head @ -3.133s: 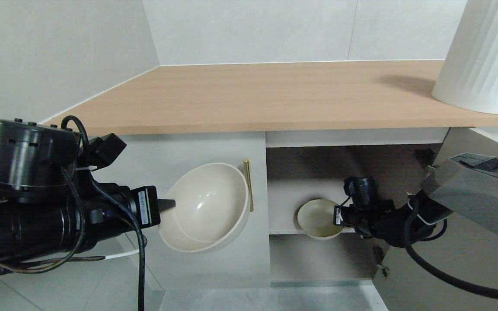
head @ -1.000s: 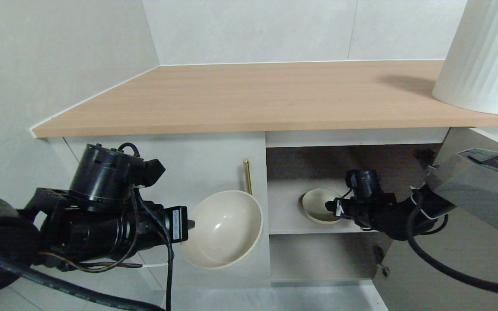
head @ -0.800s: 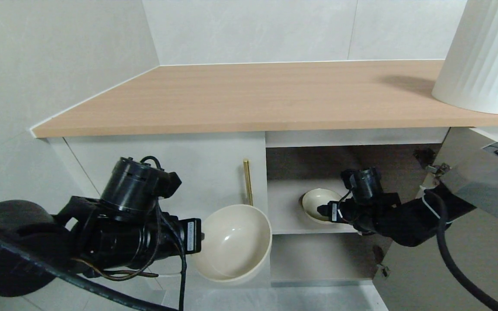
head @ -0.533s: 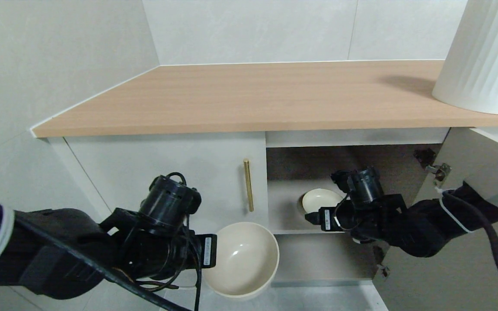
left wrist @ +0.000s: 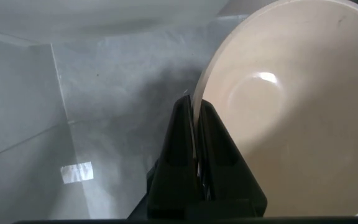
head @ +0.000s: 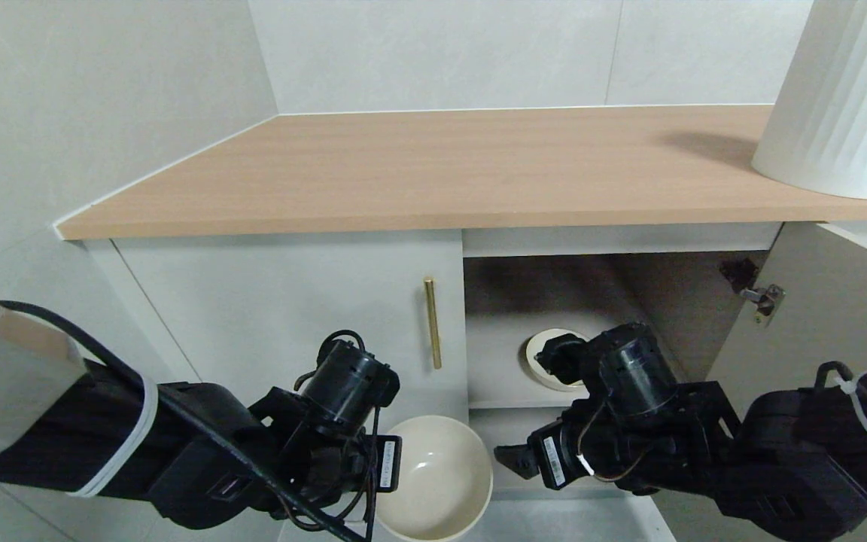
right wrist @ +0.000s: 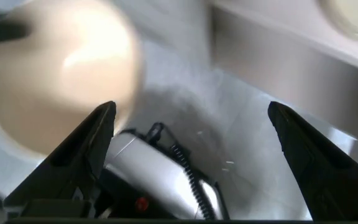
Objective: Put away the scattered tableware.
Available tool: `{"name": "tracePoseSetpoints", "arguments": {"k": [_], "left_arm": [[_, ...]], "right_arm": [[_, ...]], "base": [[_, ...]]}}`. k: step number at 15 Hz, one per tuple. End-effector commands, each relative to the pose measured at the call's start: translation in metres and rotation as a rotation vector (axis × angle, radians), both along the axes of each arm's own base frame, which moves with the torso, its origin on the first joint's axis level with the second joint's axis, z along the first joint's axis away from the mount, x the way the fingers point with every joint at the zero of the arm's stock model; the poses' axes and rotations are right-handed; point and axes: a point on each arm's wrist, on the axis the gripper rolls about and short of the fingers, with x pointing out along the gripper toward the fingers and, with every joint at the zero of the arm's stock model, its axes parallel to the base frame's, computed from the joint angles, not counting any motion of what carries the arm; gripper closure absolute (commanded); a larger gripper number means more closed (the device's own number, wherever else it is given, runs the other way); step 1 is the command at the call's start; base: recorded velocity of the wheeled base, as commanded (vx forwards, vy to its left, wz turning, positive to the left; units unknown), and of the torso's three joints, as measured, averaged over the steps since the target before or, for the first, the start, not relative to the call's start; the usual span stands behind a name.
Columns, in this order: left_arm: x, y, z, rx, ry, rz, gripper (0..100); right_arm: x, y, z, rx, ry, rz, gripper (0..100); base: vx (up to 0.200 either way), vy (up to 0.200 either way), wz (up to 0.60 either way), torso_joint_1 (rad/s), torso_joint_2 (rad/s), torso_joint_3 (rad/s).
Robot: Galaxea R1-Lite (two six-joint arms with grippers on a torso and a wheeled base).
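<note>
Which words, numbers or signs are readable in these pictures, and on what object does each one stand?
No text can be read.
The left white label, on the left gripper: print too small to read.
The right white label, on the right gripper: print too small to read.
The pale sticker, on the floor: blurred, no letters visible.

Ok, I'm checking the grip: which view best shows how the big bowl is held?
Left wrist view: the left end effector clamps the big bowl by its rim, up close. Head view shows the bowl from above, the grip hidden; right wrist view shows it blurred.
</note>
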Motion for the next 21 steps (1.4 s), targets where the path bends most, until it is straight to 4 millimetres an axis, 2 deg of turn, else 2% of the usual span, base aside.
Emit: {"name": "tracePoseSetpoints", "arguments": {"k": [1, 4, 8, 15, 16, 21], "left_arm": [[0.0, -0.001, 0.002, -0.004, -0.007, 0.001, 100], [-0.005, -0.003, 0.013, -0.031, -0.044, -0.015, 100], [-0.012, -0.008, 0.014, -0.034, -0.044, -0.044, 100], [-0.019, -0.01, 0.017, -0.035, -0.05, -0.07, 100], [-0.019, -0.01, 0.017, -0.035, -0.05, -0.07, 100], [-0.019, -0.01, 0.017, -0.034, -0.049, -0.07, 100]], "right_arm": [[-0.007, 0.002, 0.003, 0.003, -0.004, 0.019, 0], [-0.008, 0.006, -0.004, -0.01, 0.008, 0.031, 0], [0.0, 0.014, -0.017, -0.031, 0.025, 0.017, 0], [0.008, 0.014, -0.022, -0.036, 0.032, -0.003, 0], [0.008, 0.014, -0.022, -0.036, 0.032, -0.003, 100], [0.009, 0.015, -0.022, -0.032, 0.028, -0.006, 100]], "base": [[0.0, 0.0, 0.0, 0.0, 0.0, 0.0], [0.0, 0.0, 0.0, 0.0, 0.0, 0.0], [0.0, 0.0, 0.0, 0.0, 0.0, 0.0], [0.0, 0.0, 0.0, 0.0, 0.0, 0.0], [0.0, 0.0, 0.0, 0.0, 0.0, 0.0], [0.0, 0.0, 0.0, 0.0, 0.0, 0.0]]}}
